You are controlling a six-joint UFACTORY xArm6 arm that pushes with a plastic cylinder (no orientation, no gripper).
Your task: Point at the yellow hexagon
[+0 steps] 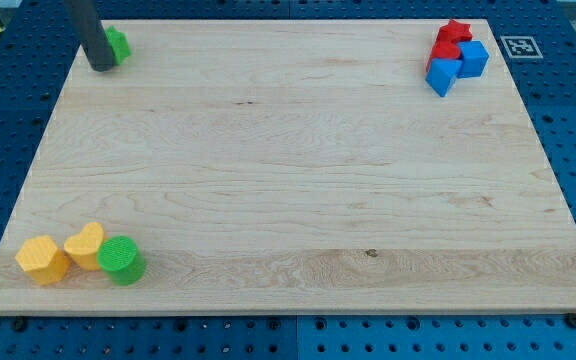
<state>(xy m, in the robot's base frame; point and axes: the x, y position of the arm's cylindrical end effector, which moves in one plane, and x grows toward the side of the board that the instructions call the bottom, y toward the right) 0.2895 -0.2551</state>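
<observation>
1. My tip (pixel 101 67), lower end of a straight dark rod, down on the board at the view's top left corner; no gripper on this arm, so no wide, narrow or holding state to report. Touching or very nearly touching a green block (pixel 117 43) that sits just to its right, partly hidden behind the rod.
2. Wooden board (pixel 298 160), pale and wide, filling most of the view, lying on a blue perforated table (pixel 568 110).
3. Square black-and-white marker (pixel 520 46) on the table, just beyond the board's top right corner.
4. Cluster at the view's top right: two red blocks (pixel 449 40), the upper one possibly star-shaped though hard to make out, pressed against two blue blocks (pixel 474 57), with the lower blue one (pixel 441 76) nearest the view's bottom.
5. Row at the view's bottom left, well apart from my tip, the whole depth of the board between them: yellow hexagon (pixel 42 258) leftmost, yellow heart (pixel 86 245) touching it on the right, green cylinder (pixel 121 260) touching the heart on the right.
</observation>
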